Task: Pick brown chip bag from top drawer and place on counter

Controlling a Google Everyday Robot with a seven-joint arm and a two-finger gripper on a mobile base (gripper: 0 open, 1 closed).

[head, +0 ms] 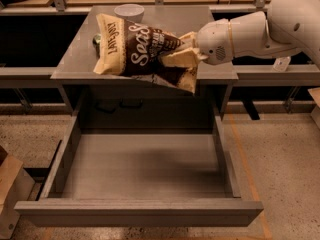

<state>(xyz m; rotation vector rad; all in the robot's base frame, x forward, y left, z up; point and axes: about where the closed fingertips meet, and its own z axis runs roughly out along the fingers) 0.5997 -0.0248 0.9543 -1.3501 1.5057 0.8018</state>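
Note:
My gripper (pixel 186 54) is shut on the right end of the brown chip bag (pixel 137 51), a dark brown bag with cream edges and white script. I hold it in the air over the front part of the grey counter (pixel 210 70), tilted with its left end up. My white arm comes in from the right. The top drawer (pixel 140 171) stands pulled fully open below, with a bare grey floor.
A white bowl (pixel 129 10) stands at the back of the counter. A crushed green can (pixel 96 38) lies half hidden behind the bag's left end. A brown cardboard box (pixel 11 191) sits on the floor at the lower left. A wooden tabletop runs behind.

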